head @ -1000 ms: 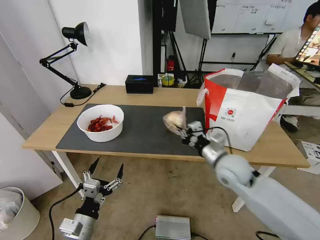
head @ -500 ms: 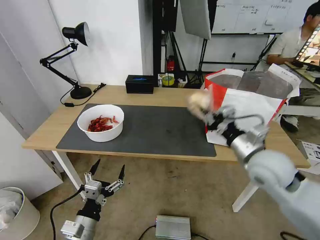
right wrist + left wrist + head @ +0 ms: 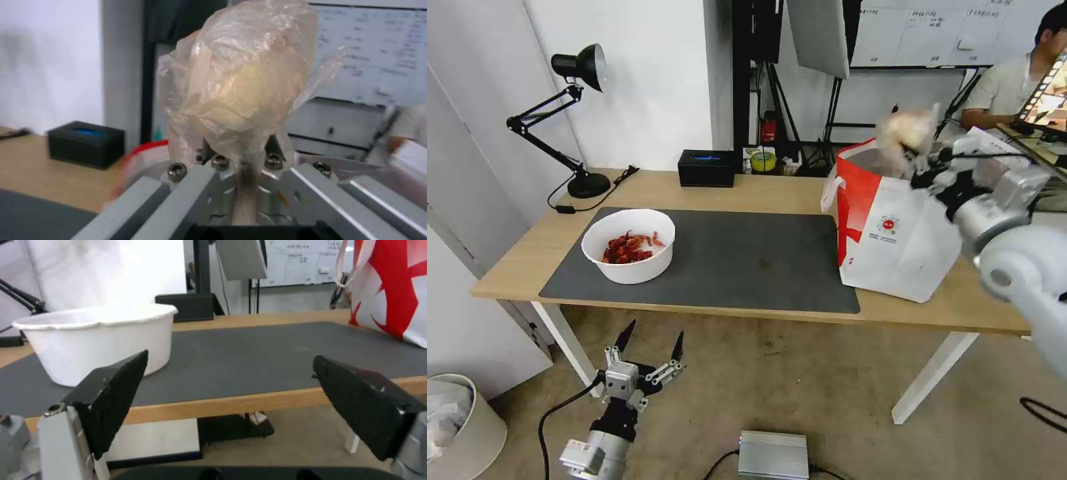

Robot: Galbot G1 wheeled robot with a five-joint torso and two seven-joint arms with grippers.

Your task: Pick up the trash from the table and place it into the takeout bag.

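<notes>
My right gripper (image 3: 922,168) is shut on the small clear yellowish bag (image 3: 906,133), holding it in the air above the open top of the takeout bag (image 3: 917,227). The wrist view shows the yellowish bag (image 3: 240,86) pinched at its neck by the gripper (image 3: 242,151), with the takeout bag's red rim (image 3: 142,150) below. The white bowl of red crayfish shells (image 3: 628,245) sits on the left of the dark grey mat (image 3: 740,257); the bowl (image 3: 95,340) also shows past my left gripper (image 3: 229,366). My left gripper (image 3: 652,340) is held open in front of the table's front edge (image 3: 694,310).
A black desk lamp (image 3: 570,120) stands at the table's back left and a black rectangular box (image 3: 706,168) at the back middle. A white bin (image 3: 457,427) sits on the floor at left, a grey metal box (image 3: 774,455) on the floor below.
My right arm has swung the yellowish bag up and to the right, from over the mat to above the takeout bag's opening. The left gripper has drifted slightly right.
</notes>
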